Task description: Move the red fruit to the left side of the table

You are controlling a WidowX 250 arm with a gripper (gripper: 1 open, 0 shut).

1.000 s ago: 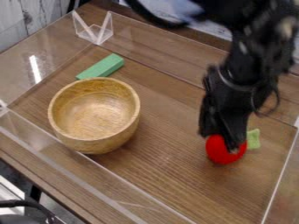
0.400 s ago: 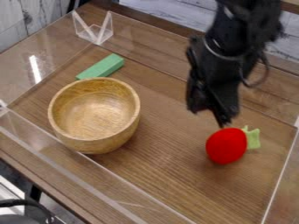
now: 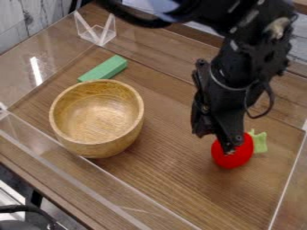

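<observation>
Surroundings: wooden bowl (image 3: 96, 116) at 9 o'clock of the red fruit (image 3: 232, 151), well apart; flat green block (image 3: 104, 68) at 12 o'clock of the bowl.
Hidden: fruit's top behind the fingers; arm cut off at frame top.
Fruit: right side of the table (image 3: 156, 193).
Gripper (image 3: 224, 137): directly above the fruit, tips at its top; jaw spread cannot be made out.

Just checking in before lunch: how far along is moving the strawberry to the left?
Nothing looks done: the strawberry sits on the table's right side, right of the bowl. In hand: the gripper is down at its top; grip unclear. Left: grasp, carry left, release.
</observation>
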